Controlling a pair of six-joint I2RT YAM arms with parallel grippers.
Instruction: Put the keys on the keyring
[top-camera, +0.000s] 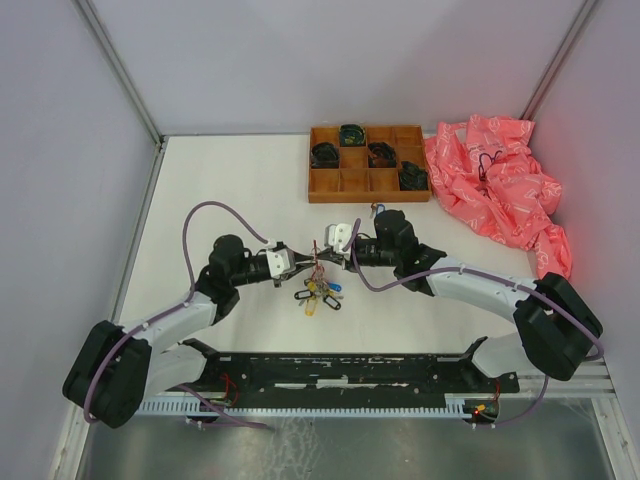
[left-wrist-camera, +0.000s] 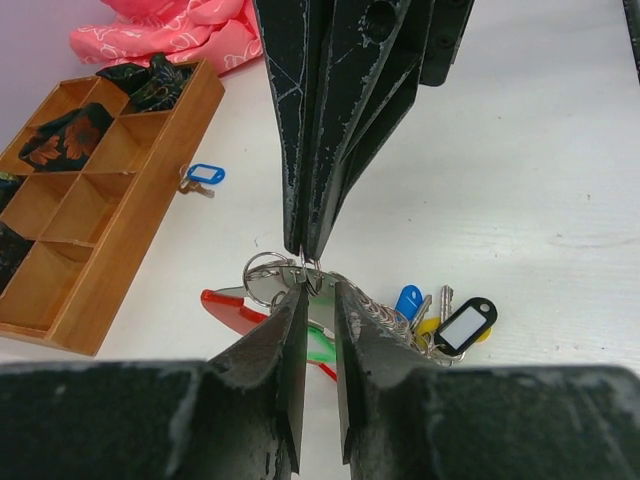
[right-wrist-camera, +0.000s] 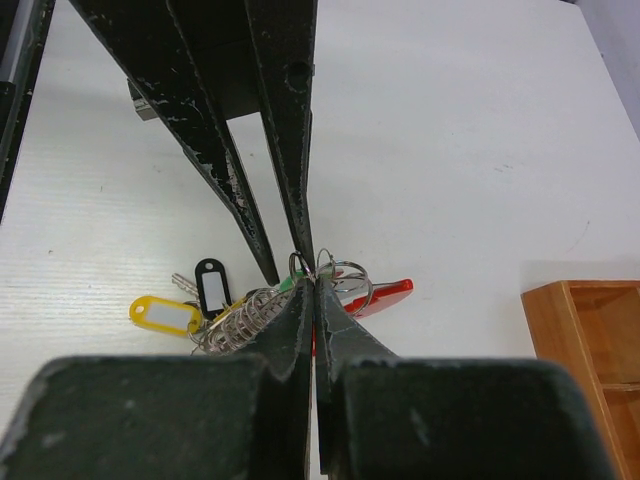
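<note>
The keyring (right-wrist-camera: 347, 279), a thin silvery wire ring with a red strap (left-wrist-camera: 228, 308), hangs well above the table between both grippers. My right gripper (right-wrist-camera: 315, 284) is shut on its wire. It reaches in from above in the left wrist view (left-wrist-camera: 305, 248). My left gripper (left-wrist-camera: 320, 292) faces it, jaws a narrow gap apart, with a flat silvery key (left-wrist-camera: 292, 274) across the tips and a green tag (left-wrist-camera: 320, 345) below. More keys (top-camera: 320, 295) dangle with blue (left-wrist-camera: 408, 300), black (left-wrist-camera: 466, 325) and yellow (right-wrist-camera: 160, 313) tags. A loose blue-tagged key (left-wrist-camera: 203, 175) lies by the tray.
A brown wooden compartment tray (top-camera: 340, 185) holding dark coiled items stands at the back centre. A crumpled pink cloth (top-camera: 495, 185) lies at the back right. A black rail (top-camera: 350, 368) runs along the near edge between the arm bases.
</note>
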